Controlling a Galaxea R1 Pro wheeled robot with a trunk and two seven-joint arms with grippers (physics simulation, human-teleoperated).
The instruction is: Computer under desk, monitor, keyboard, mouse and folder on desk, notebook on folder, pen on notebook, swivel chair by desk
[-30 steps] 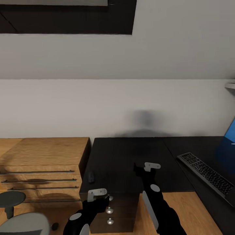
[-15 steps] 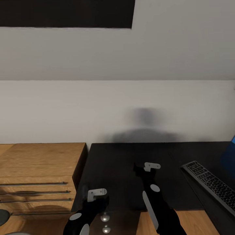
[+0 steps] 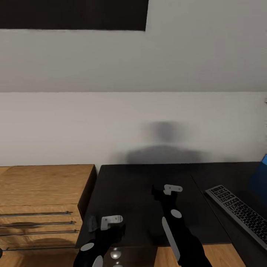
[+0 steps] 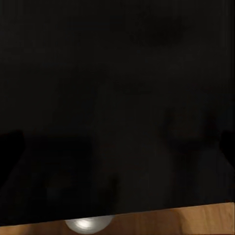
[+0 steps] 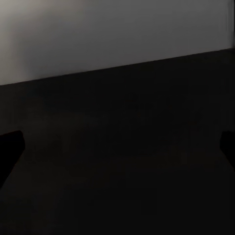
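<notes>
View: we have rolled nearer the desk (image 3: pixel 141 193); the keyboard (image 3: pixel 237 209) sits right.
Mouse (image 3: pixel 92 223): near-left edge, beside our left gripper (image 3: pixel 107 222).
Grippers: left and right gripper (image 3: pixel 168 190), both empty.

Matte black desk (image 3: pixel 141 193) top, oak-grain wooden drawer unit (image 3: pixel 40 185), metal bar handles (image 3: pixel 35 214)

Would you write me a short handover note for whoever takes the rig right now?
Left gripper: jaws open, empty, above the desk's front left corner, close to the mouse.
Right gripper: jaws open, empty, above the desk's middle.
Keyboard lies on the desk at the right. Blue shape beyond it is cut off; cannot tell what it is.
Done: keyboard and mouse are on the desk.
Left: the mouse is far from the keyboard, so probably move it beside the keyboard. Check the remaining items.
</notes>
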